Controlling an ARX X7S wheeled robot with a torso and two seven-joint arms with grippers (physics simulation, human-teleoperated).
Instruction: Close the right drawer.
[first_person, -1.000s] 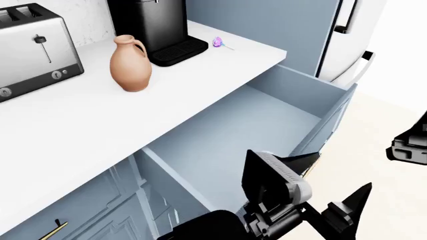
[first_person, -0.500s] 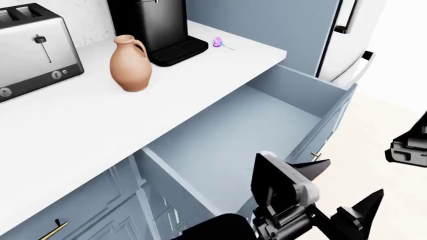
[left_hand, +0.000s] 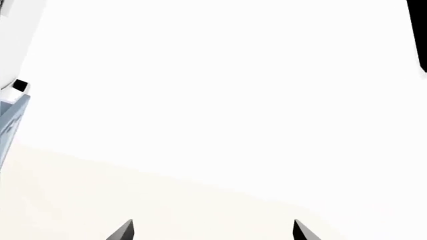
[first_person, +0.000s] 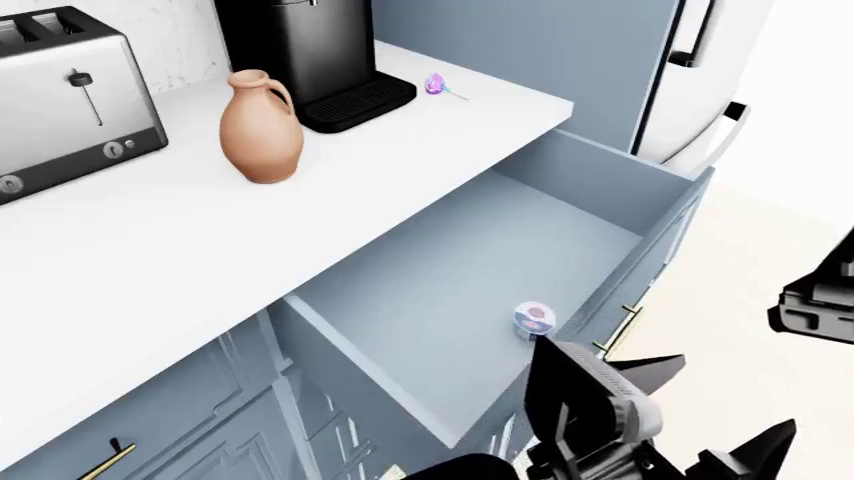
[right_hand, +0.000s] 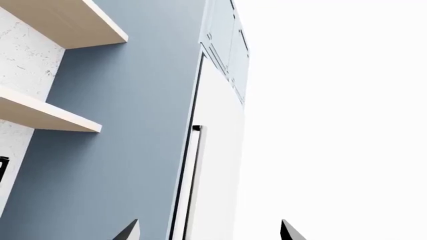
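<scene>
- In the head view the left gripper (first_person: 694, 420) is seen at about 5 o'clock, nearest the camera; its dark fingers (first_person: 657, 372) are spread apart and nothing is held between them.
- The right drawer (first_person: 467, 290) lies at roughly 10 o'clock from those jaws, pulled well out from under the countertop (first_person: 160, 250); its front edge and slim brass handle (first_person: 617, 330) are just beside the gripper, though contact cannot be told.
- A small round object (first_person: 534, 318) rests on the drawer floor near the front wall.
- The right gripper (first_person: 817, 300) shows only as a dark block at 3 o'clock, well apart from the drawer.
- Farther back on the countertop stand a clay jug (first_person: 260, 125), a toaster (first_person: 67, 95) and a coffee machine (first_person: 314, 60).
- The left wrist view shows two parted fingertips (left_hand: 123, 231) over pale floor, with a sliver of blue-grey panel at one edge.
- Only the right wrist view shows that gripper's parted, empty fingertips (right_hand: 128, 231), the wooden shelves (right_hand: 47, 117) and the fridge panel (right_hand: 120, 150).
</scene>
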